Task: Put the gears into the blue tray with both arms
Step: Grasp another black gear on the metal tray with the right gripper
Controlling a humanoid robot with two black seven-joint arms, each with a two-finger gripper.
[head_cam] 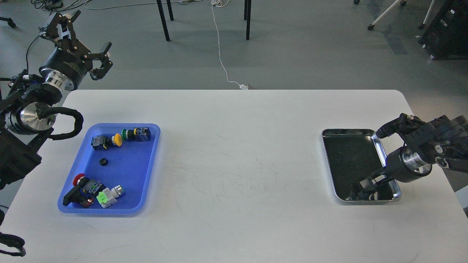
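The blue tray (148, 171) lies on the left of the white table. One small black gear (104, 161) rests on its floor near the middle, among coloured push-buttons. My left gripper (82, 42) hangs high beyond the table's back-left corner, well clear of the tray, with its fingers spread and nothing in them. My right gripper (362, 187) reaches down into the near end of the steel tray (349, 131). Its dark fingertips blend with the tray's dark bottom, so the gap between them and anything under them is hidden.
In the blue tray lie yellow and green push-buttons (120, 138) at the far end and red and light-green ones (93, 190) at the near end. Chair legs and a white cable (221, 54) are on the floor beyond the table.
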